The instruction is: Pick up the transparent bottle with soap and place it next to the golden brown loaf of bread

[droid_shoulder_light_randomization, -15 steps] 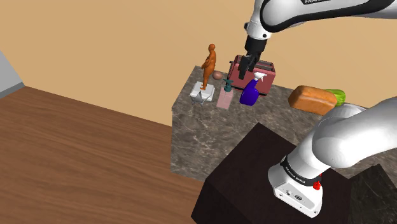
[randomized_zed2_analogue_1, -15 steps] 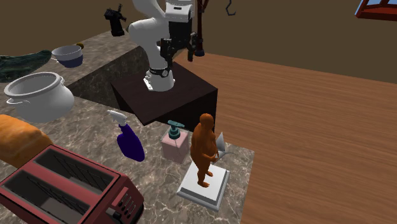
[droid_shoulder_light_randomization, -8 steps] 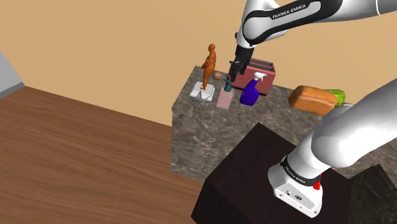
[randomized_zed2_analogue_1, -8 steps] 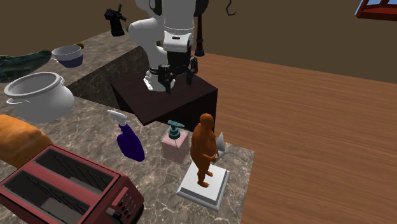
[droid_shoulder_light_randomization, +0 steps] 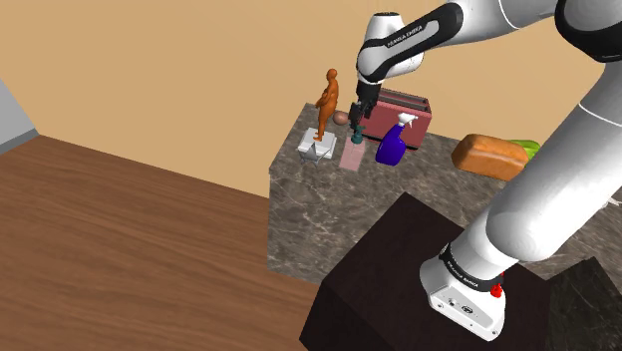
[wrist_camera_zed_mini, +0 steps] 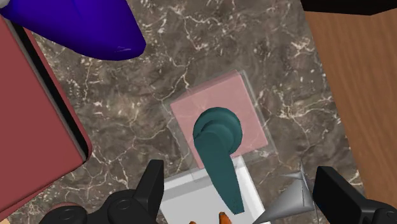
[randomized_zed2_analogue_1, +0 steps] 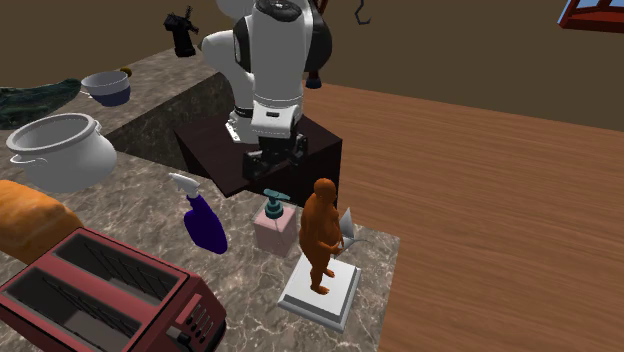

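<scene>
Two fingers [wrist_camera_zed_mini: 151,184] stand wide apart and hold nothing; my gripper [droid_shoulder_light_randomization: 357,124] hangs just above the soap bottle [droid_shoulder_light_randomization: 352,153], not touching it. The bottle is clear and square-bodied, with pink soap and a teal pump [wrist_camera_zed_mini: 215,130]. It stands upright near the end edge of the counter [droid_shoulder_light_randomization: 329,214], between the orange figurine [droid_shoulder_light_randomization: 326,100] on its white base and the purple spray bottle [droid_shoulder_light_randomization: 391,148]. The red toaster [droid_shoulder_light_randomization: 407,112] sits toward the counter's back edge.

What matters most is that the bottle lies almost straight below me, its long axis vertical and in line with my approach. The pump's spout points toward the figurine's base, across the line between my fingers. I judge a straight descent should let them close on the body's flat sides. The golden-brown loaf [droid_shoulder_light_randomization: 488,156] lies well apart, along the counter beyond the spray bottle.
</scene>
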